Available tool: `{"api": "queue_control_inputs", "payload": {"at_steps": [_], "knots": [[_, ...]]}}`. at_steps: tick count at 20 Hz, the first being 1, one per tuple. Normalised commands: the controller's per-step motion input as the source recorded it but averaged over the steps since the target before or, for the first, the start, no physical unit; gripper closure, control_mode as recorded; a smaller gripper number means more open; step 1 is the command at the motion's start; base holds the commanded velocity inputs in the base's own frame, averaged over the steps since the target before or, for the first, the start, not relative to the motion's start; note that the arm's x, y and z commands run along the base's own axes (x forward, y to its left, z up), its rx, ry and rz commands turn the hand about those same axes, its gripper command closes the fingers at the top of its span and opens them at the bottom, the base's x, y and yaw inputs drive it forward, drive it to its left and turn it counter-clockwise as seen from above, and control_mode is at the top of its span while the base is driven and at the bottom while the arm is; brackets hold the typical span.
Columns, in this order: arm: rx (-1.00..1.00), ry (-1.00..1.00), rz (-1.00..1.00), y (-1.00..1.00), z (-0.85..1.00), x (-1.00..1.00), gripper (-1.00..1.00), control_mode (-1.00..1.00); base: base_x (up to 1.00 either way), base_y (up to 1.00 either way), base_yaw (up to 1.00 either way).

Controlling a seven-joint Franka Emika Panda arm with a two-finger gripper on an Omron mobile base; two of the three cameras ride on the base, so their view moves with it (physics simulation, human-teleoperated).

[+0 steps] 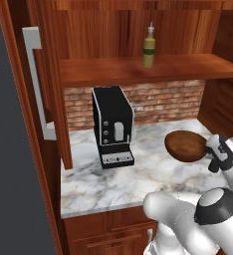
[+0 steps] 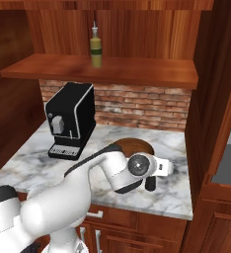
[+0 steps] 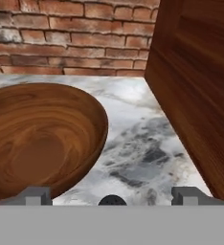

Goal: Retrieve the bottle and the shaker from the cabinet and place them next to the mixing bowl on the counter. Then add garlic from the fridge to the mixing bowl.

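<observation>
Down by the counter's right end, the gripper hangs low over the marble counter, its two fingertips set wide apart with a small dark round thing, perhaps the shaker's top, showing between them at the hand view's bottom edge; I can't tell whether it stands on the marble or is loosely held. The spot makes sense: the wooden mixing bowl sits just beside the hand, empty, with bare marble between it and the tall cabinet side, which is where things are meant to go. The bottle, yellow-green with a thin spout, stands upright on the open cabinet shelf above the brick backsplash, not yet fetched. A black coffee machine stands well left of the bowl, out of the way. The garlic step looks some way off.
</observation>
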Motion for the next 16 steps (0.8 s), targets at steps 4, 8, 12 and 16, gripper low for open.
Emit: {"api": "queue_control_inputs", "payload": {"at_steps": [4,8,12,16], "knots": [[-0.01,0.14,0.00,0.00,0.56,-0.31,-1.00,-1.00,0.00,0.00,0.00],[0.00,0.10,0.00,0.03,0.46,-0.43,-1.00,-1.00,0.00,0.00,0.00],[0.00,0.04,0.00,0.19,0.46,-0.45,-1.00,-1.00,0.00,0.00,0.00],[-0.01,0.01,0.00,0.38,0.50,-0.42,-1.00,-1.00,0.00,0.00,0.00]]}}
